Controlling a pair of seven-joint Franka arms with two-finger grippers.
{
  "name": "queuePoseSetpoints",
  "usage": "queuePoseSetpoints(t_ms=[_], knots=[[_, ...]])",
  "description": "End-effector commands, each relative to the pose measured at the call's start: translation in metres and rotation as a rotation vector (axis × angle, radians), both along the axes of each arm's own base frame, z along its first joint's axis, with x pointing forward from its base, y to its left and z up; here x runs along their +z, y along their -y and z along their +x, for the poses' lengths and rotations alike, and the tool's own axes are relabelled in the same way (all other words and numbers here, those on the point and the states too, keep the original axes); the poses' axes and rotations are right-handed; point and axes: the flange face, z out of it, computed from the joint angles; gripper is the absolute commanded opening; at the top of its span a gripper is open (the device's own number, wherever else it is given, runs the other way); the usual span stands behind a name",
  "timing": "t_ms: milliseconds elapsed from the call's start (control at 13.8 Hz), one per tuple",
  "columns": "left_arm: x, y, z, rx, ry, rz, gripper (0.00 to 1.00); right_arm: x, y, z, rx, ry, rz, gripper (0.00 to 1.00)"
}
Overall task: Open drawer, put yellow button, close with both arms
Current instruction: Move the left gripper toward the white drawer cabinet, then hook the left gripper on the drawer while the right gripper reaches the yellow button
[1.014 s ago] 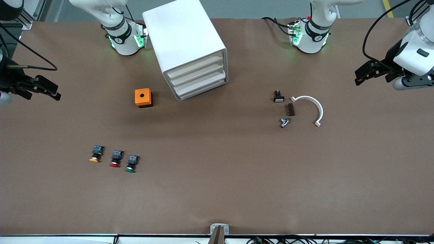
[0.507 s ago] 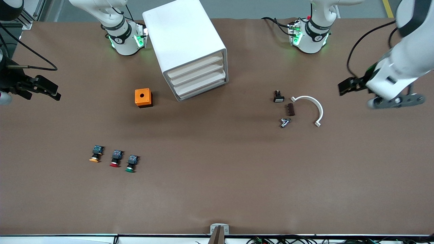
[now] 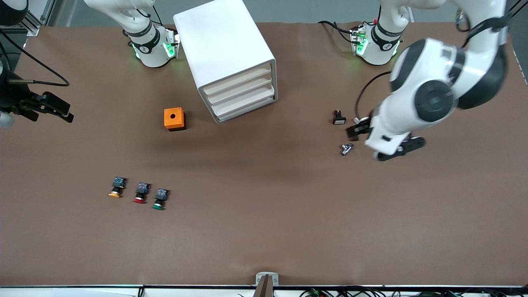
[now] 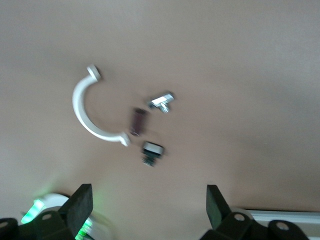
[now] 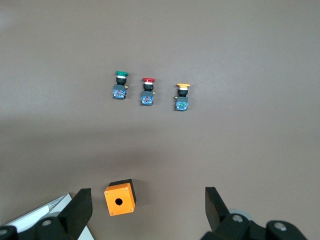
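Observation:
The white cabinet (image 3: 225, 45) stands near the robots' bases, and its top drawer (image 3: 239, 81) is shut. The yellow button (image 3: 116, 188) lies on the table in a row with a red one (image 3: 140, 193) and a green one (image 3: 159, 199), nearer the front camera toward the right arm's end. It also shows in the right wrist view (image 5: 182, 95). My left gripper (image 3: 355, 130) is open and empty, up in the air over small loose parts; its wrist view (image 4: 147, 200) shows its jaws wide apart. My right gripper (image 3: 53, 109) is open and empty and waits at the right arm's end of the table (image 5: 147, 202).
An orange box (image 3: 174, 119) with a round hole stands beside the cabinet. Under the left arm lie a white half ring (image 4: 85, 112), a brown piece (image 4: 138, 121), a silver part (image 3: 346, 149) and a black switch (image 3: 338, 117).
The left arm has swung in from its end of the table toward the middle and now hangs over the small loose parts. The right arm has not moved.

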Motion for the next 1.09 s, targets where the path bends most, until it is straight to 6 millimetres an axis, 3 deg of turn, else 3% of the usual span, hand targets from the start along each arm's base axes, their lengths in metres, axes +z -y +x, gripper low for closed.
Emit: queuePoseSetpoints(t_ms=[0,290,507,725,870,1014], knots=[[-0.017,0.043,-0.001,0.156,-0.041,0.033,1.0,0.004,0.006,-0.002,-0.017,0.031,0.0,1.0],[-0.054,0.095,-0.019,0.387,-0.111,0.132,1.0,-0.006,0.014,0.005,-0.024,0.026,-0.01,1.0],[-0.079,0.123,-0.035,0.501,-0.16,0.199,1.0,-0.044,0.019,0.023,-0.028,-0.035,-0.015,1.0],[-0.107,0.135,-0.042,0.681,-0.285,0.246,1.0,-0.081,0.02,0.038,-0.031,-0.095,-0.015,1.0],[-0.111,0.141,-0.043,0.779,-0.371,0.241,1.0,-0.105,0.022,0.051,-0.035,-0.1,-0.017,1.0],[-0.13,0.146,-0.049,0.824,-0.511,0.25,0.99,-0.133,0.039,0.062,-0.063,-0.115,-0.015,1.0]])
